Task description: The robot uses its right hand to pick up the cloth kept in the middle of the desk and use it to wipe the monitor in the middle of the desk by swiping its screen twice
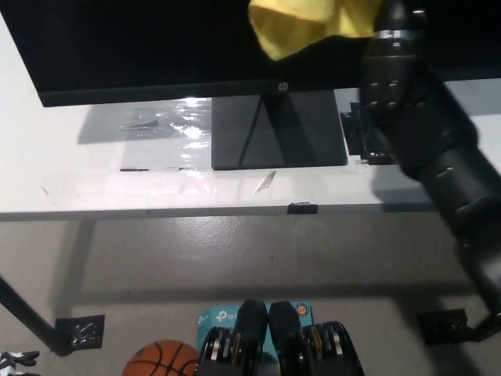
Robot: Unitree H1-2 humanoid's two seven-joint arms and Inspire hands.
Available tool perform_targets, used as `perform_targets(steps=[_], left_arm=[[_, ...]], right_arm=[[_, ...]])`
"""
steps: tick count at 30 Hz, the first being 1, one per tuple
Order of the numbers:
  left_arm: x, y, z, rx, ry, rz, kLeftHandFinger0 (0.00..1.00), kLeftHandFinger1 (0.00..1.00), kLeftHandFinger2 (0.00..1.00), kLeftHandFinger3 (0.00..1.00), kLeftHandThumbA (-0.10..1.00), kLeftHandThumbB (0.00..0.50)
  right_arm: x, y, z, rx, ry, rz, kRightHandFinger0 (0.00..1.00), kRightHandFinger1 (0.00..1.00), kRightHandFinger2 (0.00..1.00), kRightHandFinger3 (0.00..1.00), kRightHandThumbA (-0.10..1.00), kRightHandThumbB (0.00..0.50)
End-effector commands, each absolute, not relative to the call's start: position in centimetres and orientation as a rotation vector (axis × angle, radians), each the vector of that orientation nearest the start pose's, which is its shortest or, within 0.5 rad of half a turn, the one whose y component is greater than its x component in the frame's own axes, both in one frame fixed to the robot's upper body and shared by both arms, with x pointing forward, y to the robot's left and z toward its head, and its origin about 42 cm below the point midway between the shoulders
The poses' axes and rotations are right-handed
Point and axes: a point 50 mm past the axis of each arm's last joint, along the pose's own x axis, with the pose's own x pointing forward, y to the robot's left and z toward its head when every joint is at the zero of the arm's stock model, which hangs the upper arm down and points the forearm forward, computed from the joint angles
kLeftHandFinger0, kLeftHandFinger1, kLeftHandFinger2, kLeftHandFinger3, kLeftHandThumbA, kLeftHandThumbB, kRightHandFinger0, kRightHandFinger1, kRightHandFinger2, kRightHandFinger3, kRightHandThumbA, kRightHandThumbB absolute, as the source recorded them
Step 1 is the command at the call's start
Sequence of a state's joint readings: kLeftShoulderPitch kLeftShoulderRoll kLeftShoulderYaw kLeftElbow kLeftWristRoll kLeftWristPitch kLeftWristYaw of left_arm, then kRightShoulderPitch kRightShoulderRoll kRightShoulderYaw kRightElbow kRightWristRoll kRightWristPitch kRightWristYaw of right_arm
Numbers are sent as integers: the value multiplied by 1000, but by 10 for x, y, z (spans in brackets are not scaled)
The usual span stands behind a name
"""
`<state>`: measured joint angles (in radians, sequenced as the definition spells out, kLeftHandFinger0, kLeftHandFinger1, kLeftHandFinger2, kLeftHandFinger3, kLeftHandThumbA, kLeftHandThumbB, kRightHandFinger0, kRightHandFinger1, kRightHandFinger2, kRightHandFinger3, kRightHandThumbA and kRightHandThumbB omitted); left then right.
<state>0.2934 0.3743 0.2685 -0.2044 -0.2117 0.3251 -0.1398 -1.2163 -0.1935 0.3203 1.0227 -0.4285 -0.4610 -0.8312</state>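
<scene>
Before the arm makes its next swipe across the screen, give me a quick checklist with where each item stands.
1. Yellow cloth is up at the monitor screen: ok.
2. Right hand grip on the cloth: ok.
3. Cloth pressed flat on the screen: not ok, it looks bunched.
4. Monitor stand upright on the desk: ok.
5. Black tray clear of the right arm: cannot tell, the arm covers it.
6. Left hand: partly in view, bottom-left corner.

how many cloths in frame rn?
1. A yellow cloth at the top edge, against the monitor screen, right of centre, beside the black right arm. Its top is cropped; nothing else cloth-like shows on the desk.
</scene>
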Motion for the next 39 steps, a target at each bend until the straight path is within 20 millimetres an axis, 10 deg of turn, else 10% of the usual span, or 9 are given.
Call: perform_targets(steps=[1, 6, 7, 8, 15, 39], left_arm=[[173, 399, 119, 177, 322, 132, 456, 503, 670, 830, 481, 128], [169, 403, 115, 172, 317, 139, 445, 496, 666, 837, 469, 118], [169, 403, 115, 172, 317, 139, 441, 493, 664, 826, 468, 116], [168, 402, 116, 171, 323, 143, 447, 499, 668, 825, 470, 111], [167, 400, 117, 171, 329, 140, 469, 504, 659, 829, 434, 86], [174, 396, 118, 186, 317, 110, 482, 512, 672, 822, 497, 129]], right_arm=[[559, -198, 408, -620, -1006, -397, 0, 0, 98, 37, -100, 168], [554, -238, 398, -621, -967, -431, 0, 0, 119, 4, -100, 146], [553, -239, 398, -621, -967, -432, 0, 0, 44, 1, -100, 52], [552, -252, 395, -628, -960, -458, 0, 7, 177, 76, -100, 176], [547, -276, 383, -608, -918, -508, 0, 0, 135, 97, -100, 118], [558, -169, 415, -515, -1002, -408, 0, 0, 138, 126, -100, 123]])
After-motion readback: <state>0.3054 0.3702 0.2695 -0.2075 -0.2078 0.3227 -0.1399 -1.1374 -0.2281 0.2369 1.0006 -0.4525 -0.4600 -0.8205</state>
